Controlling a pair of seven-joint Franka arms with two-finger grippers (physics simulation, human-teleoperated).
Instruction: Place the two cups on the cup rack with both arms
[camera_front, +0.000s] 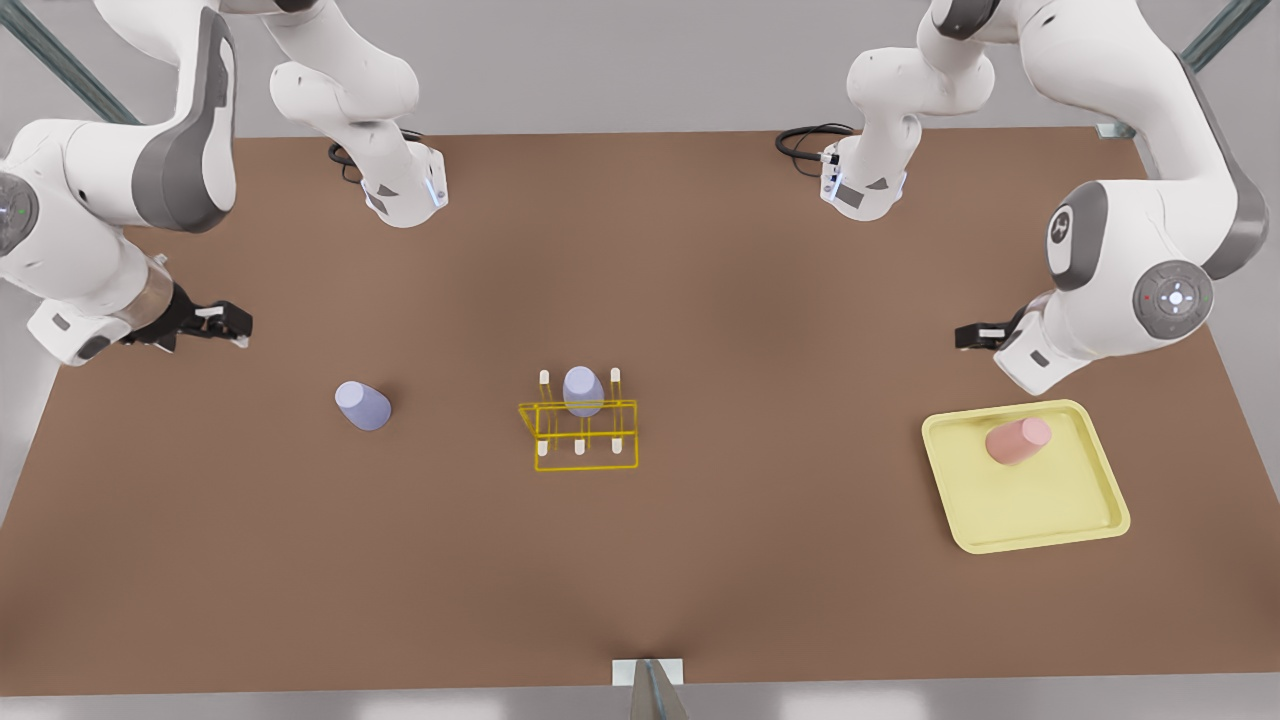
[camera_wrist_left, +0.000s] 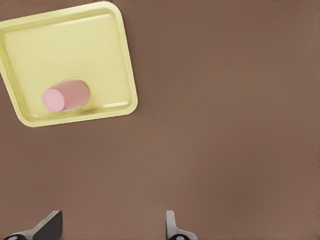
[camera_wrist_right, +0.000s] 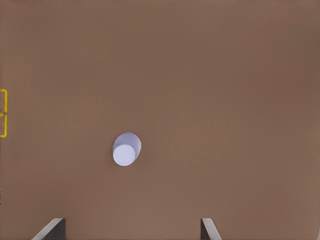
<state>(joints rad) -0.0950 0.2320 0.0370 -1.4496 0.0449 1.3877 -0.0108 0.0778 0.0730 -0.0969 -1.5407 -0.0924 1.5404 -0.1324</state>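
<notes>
Front view: left hand (camera_front: 962, 336) hangs open near the tray (camera_front: 1085, 505) holding the pink cup (camera_front: 1018, 440); right hand (camera_front: 243, 325) open near the lavender cup (camera_front: 362, 406). I'd centre each before dropping, then head rack (camera_front: 585, 440)-ward.

Flat pale yellow square tray (camera_front: 1070, 515) with rounded corners and raised rim lies on the plain brown worktop (camera_front: 760, 330), toward the front view's right. Black cables (camera_front: 805, 140) coil at the worktop's far edge.

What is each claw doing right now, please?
Left claw: open, empty, above the table near the pink cup on its tray.
Right claw: open, empty, near the loose lavender cup.
</notes>
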